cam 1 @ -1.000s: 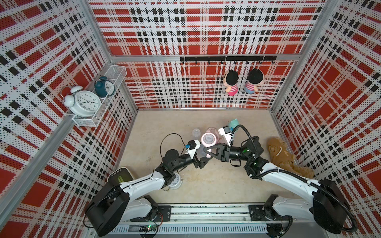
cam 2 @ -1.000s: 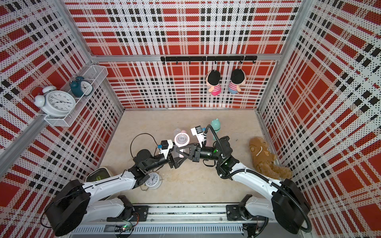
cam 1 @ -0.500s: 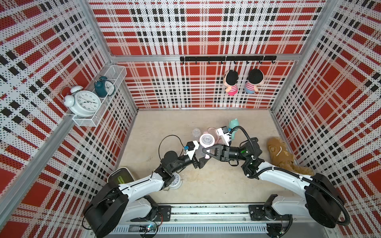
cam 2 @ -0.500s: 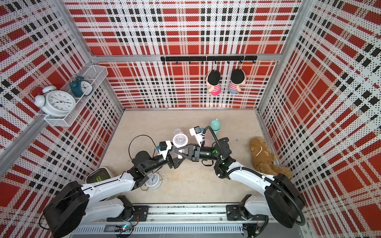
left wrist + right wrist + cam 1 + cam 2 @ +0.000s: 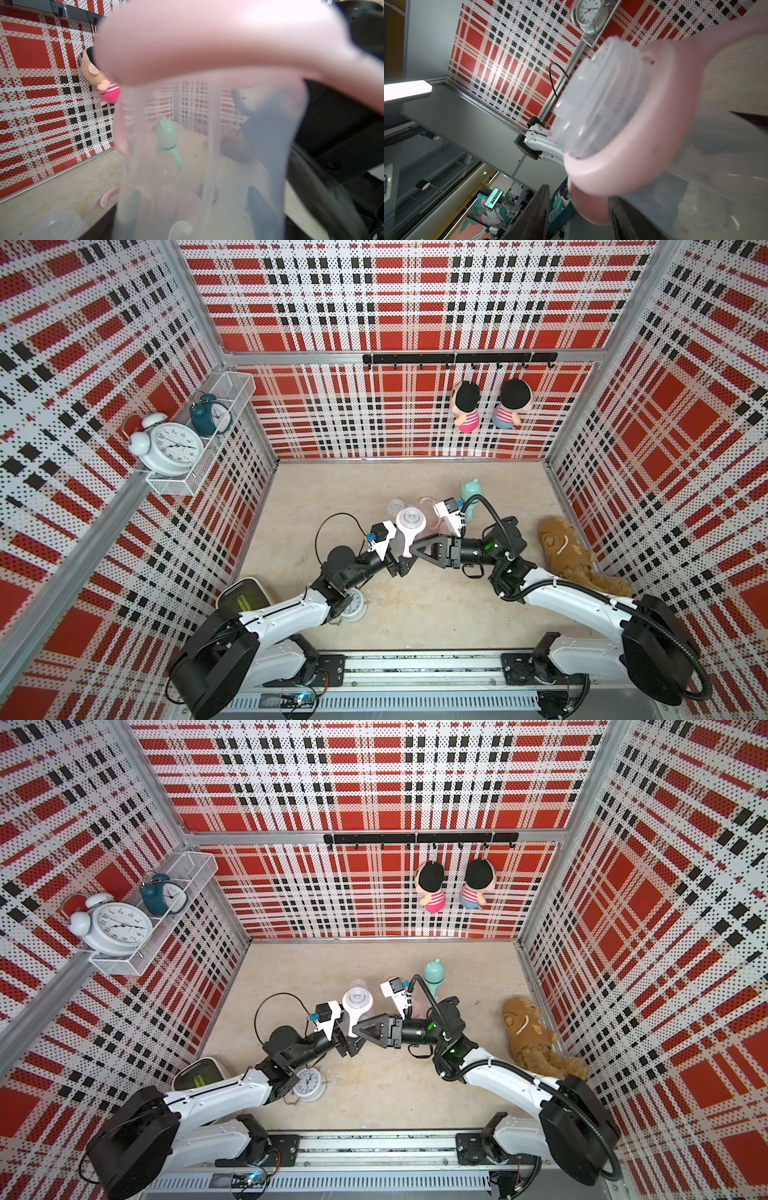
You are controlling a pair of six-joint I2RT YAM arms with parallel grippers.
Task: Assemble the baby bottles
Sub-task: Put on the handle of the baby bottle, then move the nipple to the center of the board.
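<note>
Just below the centre of both top views, the two arms meet at a clear bottle held above the floor, its open neck facing up. The left gripper is clamped on the bottle's body; its wrist view shows the dark fingers through the clear wall. I judge this grip is there to steady the bottle while the other arm works on the pink handled ring around the neck.

The right gripper straddles one handle of that ring with its jaws apart. A gap shows beside one finger, so it is not pinching. The ring sits under the bare screw thread, which suggests it is seated and the neck is left free for the next part.

To the upper right of the held bottle stands a teal bottle with its cap on, out of the way. A clear domed cap lies just to the upper left.

Only the hour numerals on the white clock, in the upper left of the frame, can be read. No brand or label shows.
</note>
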